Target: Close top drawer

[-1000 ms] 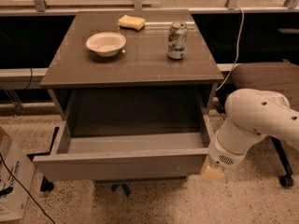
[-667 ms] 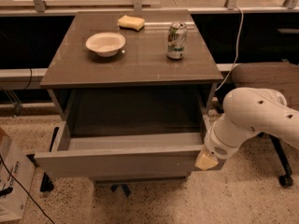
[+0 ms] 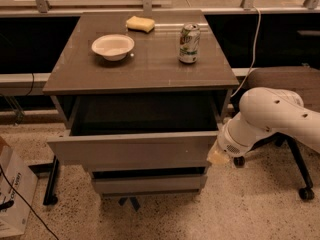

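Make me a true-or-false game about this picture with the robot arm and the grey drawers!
The wide grey top drawer is open. True.
The round white bowl sits inside that drawer. False: it sits on the grey cabinet top.
The robot's gripper is by the right end of the drawer's front. True.
The green and white drink can lies on its side. False: it stands upright.
The yellow sponge is on the floor. False: it lies on the cabinet top.
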`<state>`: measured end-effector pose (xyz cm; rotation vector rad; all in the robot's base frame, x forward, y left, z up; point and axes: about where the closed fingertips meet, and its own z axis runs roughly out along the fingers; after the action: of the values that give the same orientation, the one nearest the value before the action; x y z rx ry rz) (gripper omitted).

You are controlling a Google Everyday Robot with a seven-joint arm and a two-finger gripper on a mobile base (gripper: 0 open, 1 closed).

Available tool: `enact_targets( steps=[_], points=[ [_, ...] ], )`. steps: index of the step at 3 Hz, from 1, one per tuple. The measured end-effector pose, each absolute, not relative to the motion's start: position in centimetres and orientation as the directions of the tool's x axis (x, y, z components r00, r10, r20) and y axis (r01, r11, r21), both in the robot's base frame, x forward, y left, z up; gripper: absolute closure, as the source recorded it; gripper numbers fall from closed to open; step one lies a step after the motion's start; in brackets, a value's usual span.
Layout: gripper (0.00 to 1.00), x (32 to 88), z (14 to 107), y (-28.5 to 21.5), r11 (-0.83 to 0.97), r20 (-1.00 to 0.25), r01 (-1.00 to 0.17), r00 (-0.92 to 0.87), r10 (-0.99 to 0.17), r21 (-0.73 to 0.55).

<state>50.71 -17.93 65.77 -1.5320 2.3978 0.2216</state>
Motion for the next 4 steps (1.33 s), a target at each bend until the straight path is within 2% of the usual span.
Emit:
enact_targets(
  steps=[2,3,4],
  points=[
    [1.00,50.6,65.2,-17.9,0.449,-0.341,-0.893,-0.411,-0.845,-0.036],
    [1.00,53.4,64.2,-16.3,0.444,-0.378,-0.886,-0.369,-0.849,-0.134],
    [1.00,55.6,63.8,-15.9,0.456,-0.424,-0.873,-0.352,-0.835,-0.172]
  ],
)
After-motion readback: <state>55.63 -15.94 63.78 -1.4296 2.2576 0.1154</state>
